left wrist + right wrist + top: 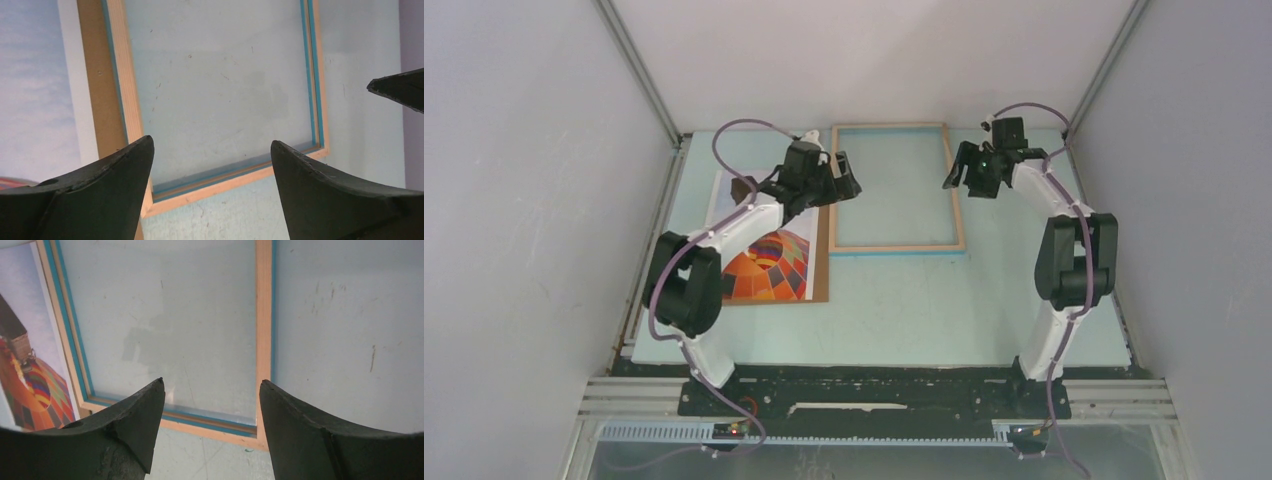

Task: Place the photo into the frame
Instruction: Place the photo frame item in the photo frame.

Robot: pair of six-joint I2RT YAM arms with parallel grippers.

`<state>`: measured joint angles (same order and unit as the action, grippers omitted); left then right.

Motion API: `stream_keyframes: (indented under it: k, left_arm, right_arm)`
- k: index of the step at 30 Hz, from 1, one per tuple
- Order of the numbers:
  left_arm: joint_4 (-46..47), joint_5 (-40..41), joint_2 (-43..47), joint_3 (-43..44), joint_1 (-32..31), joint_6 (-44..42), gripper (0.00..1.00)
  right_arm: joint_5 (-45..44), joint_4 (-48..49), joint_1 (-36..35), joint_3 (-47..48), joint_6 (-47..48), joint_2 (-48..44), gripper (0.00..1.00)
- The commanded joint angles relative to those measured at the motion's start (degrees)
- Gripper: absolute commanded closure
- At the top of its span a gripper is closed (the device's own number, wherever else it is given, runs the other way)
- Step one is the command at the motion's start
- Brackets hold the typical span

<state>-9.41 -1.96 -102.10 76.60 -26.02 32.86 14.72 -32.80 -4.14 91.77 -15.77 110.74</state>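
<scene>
Overhead, balloon photo (769, 262) beside frame (894, 247), left wrist, mostly its sky

Overhead view looks down; both wrist views closely face the frame (894, 247).

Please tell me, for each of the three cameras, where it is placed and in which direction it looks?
Top external: above and behind the bases, looking down on the table; the left arm, right arm, left gripper and right gripper show, both open.
Left wrist: on the left arm, facing down at a corner of the frame; its fingers show.
Right wrist: on the right arm, facing down at the frame's opposite rail; its fingers show.
Shared: both wrist views hold the frame and an edge of the photo.
</scene>
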Motion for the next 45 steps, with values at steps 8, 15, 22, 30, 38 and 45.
stream_keyframes:
  k: [8,15,22,30,38,45]
  left_arm:
    - [-3.30,-4.53,19.86,-15.70,6.46,-3.70,0.02]
    - [-6.19,-6.50,32.00,-24.61,11.28,-3.99,0.01]
    - [-6.82,-9.31,38.45,-27.97,11.26,-4.43,0.01]
    - [-6.72,-9.71,39.99,-29.97,11.21,-5.31,0.01]
    - [-5.49,-10.01,39.75,-30.00,11.26,-4.24,0.01]
    - [-5.62,-9.06,40.51,-29.00,11.33,-4.64,0.00]
  right_arm:
    - [8.72,16.38,-7.49,-18.69,-11.11,-12.49,0.22]
    - [-9.45,7.69,-10.33,-16.27,-10.75,-11.33,0.24]
    - [-10.70,0.89,-6.69,-10.69,-5.64,-3.20,0.25]
    - [-9.10,2.37,-6.28,-13.08,-4.42,-4.64,0.27]
    - [-5.06,4.06,-5.69,-14.70,-6.07,-3.18,0.31]
    - [-3.77,4.59,-5.09,-16.07,-6.59,-2.30,0.31]
